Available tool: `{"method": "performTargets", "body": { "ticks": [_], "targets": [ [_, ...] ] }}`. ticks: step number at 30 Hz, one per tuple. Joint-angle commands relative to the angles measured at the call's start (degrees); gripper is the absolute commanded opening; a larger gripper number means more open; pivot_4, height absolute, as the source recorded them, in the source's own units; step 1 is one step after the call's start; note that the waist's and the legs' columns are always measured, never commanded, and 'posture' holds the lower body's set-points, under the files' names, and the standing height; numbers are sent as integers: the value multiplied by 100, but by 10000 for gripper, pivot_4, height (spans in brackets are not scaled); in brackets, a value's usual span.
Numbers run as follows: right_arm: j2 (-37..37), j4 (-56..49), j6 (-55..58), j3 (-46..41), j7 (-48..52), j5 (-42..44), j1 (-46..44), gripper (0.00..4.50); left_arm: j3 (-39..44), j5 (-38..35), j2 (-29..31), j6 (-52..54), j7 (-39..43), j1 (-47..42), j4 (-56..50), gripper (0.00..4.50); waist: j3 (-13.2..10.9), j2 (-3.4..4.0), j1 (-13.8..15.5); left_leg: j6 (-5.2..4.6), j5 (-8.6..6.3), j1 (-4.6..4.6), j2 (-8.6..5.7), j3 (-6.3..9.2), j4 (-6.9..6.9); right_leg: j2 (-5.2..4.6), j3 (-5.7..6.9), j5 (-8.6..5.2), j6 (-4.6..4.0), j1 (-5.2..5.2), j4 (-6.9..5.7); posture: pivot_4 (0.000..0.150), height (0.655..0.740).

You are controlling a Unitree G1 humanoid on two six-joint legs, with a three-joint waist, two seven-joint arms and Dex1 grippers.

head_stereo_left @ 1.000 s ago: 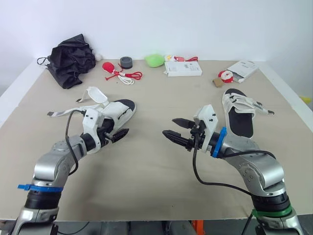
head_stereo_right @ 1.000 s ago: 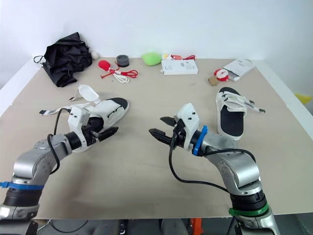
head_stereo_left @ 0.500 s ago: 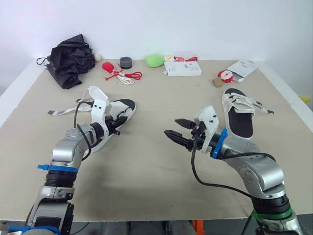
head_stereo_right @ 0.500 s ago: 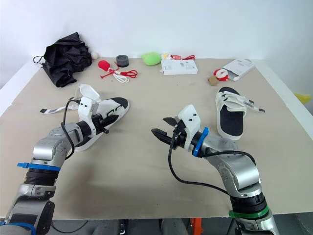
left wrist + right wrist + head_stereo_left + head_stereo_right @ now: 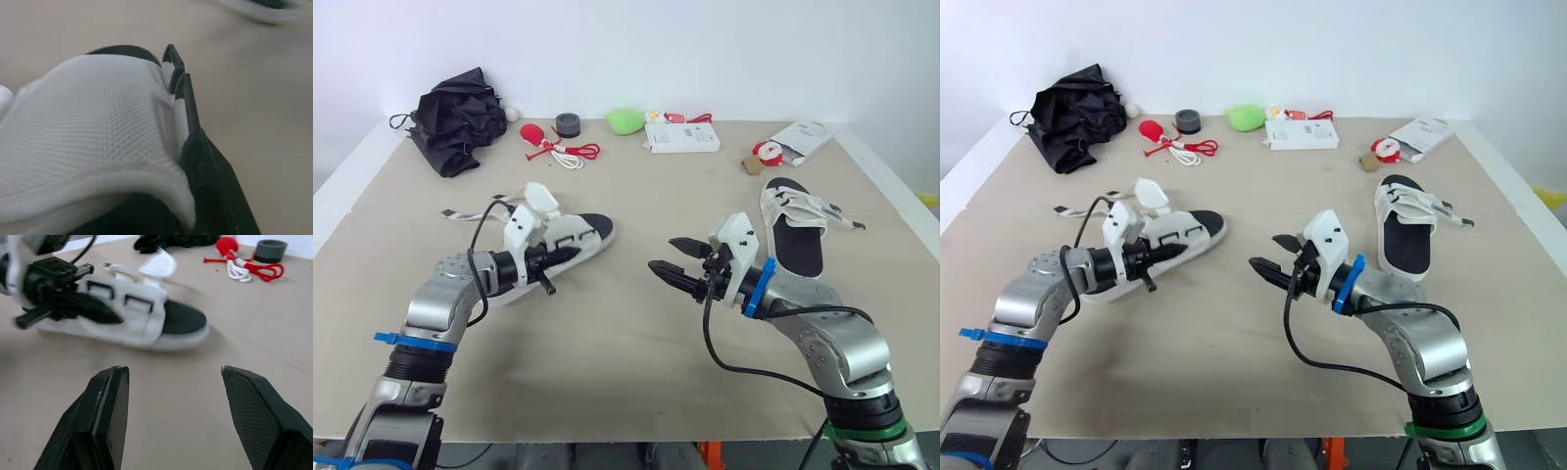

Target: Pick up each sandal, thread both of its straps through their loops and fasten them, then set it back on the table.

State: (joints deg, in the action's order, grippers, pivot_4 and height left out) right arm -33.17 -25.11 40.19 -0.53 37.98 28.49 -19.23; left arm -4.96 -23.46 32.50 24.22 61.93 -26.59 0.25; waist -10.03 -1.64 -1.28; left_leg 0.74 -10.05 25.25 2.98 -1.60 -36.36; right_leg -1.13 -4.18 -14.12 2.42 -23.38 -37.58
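A white sandal with a black footbed (image 5: 579,233) lies left of the table's middle, toe pointing right. Its strap flap (image 5: 540,196) stands up and a loose strap (image 5: 460,212) trails to the left. My left gripper (image 5: 555,258) is shut on this sandal's near side wall; in the left wrist view one black finger (image 5: 188,105) lies against the white mesh upper (image 5: 88,122). My right gripper (image 5: 662,254) hovers open to the sandal's right, nothing between its fingers (image 5: 105,401). The second sandal (image 5: 793,230) lies at the right with loose straps.
Along the back edge sit a black bundle of cloth (image 5: 455,117), a red rope toy (image 5: 558,149), a grey tape roll (image 5: 569,123), a green lump (image 5: 625,119), a white box (image 5: 680,137) and a booklet (image 5: 800,135). Bare tabletop (image 5: 607,343) lies in front.
My left gripper closed on the left sandal and carried it right, toward the table's middle, turning its toe. The right gripper stayed open and barely moved.
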Motion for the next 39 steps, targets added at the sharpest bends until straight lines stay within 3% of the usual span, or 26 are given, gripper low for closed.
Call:
{"method": "performTargets", "body": {
  "ticks": [1,6,7,10,12,13,14,16,30,39],
  "targets": [
    [-463,155,-38,-358,525,232,-170,32545,-218,-261,177,-612,1147,33,-431,404,0,0,2,0,-1,-1,-6,-1,1,-9,1,-3,-2,2,0,1500,7400],
    [-905,637,-144,-79,1154,93,-340,32545,-385,-123,13,-1106,1545,-122,-14,404,0,0,-1,-2,1,-3,-6,1,-1,-7,3,-3,4,2,0,1500,7400],
    [-958,745,-195,26,1279,31,-399,27701,-458,-35,-39,-1255,1607,-151,116,0,0,0,-1,-3,1,-3,-4,2,-1,-4,3,-3,5,2,0,1500,7400],
    [-995,996,-369,214,1516,-98,-547,19425,-571,68,-214,-1455,1671,-185,317,0,0,0,-1,-5,2,-4,-3,1,-4,-2,3,-3,9,2,-1,1500,7400],
    [-979,1189,-436,354,1659,-189,-680,10184,-601,60,-353,-1502,1667,-187,395,0,0,0,-1,-5,2,-4,-4,1,-4,-2,2,-3,10,3,-1,1500,7400],
    [-971,1296,-490,460,1757,-253,-764,10184,-649,121,-405,-1597,1681,-183,460,0,0,0,-1,-5,2,-3,-4,2,-5,-2,2,-2,10,3,-1,1500,7400],
    [-962,1388,-526,552,1843,-306,-842,4982,-704,212,-440,-1714,1694,-179,541,0,0,0,-1,-5,2,-1,-4,2,-5,-2,2,-2,9,2,-1,1500,7400],
    [-963,1550,-631,768,2091,-417,-991,1475,-775,337,-514,-1885,1721,-208,699,0,0,0,-1,-5,2,-2,-5,2,-5,-2,2,-1,8,2,-2,1500,7400],
    [-414,2325,-920,1896,2679,-1172,-1651,1475,-1002,571,-671,-1564,1654,-266,662,0,0,1,1,-5,2,-9,-6,4,-18,0,1,-5,5,2,-33,1500,7400],
    [-420,3255,-1351,2973,2825,-2431,-1666,1475,-1013,592,-654,-1219,1514,-235,452,0,38,14,-7,-5,2,-29,-5,4,-21,3,1,-26,27,12,-47,1500,7400]
  ]
}}
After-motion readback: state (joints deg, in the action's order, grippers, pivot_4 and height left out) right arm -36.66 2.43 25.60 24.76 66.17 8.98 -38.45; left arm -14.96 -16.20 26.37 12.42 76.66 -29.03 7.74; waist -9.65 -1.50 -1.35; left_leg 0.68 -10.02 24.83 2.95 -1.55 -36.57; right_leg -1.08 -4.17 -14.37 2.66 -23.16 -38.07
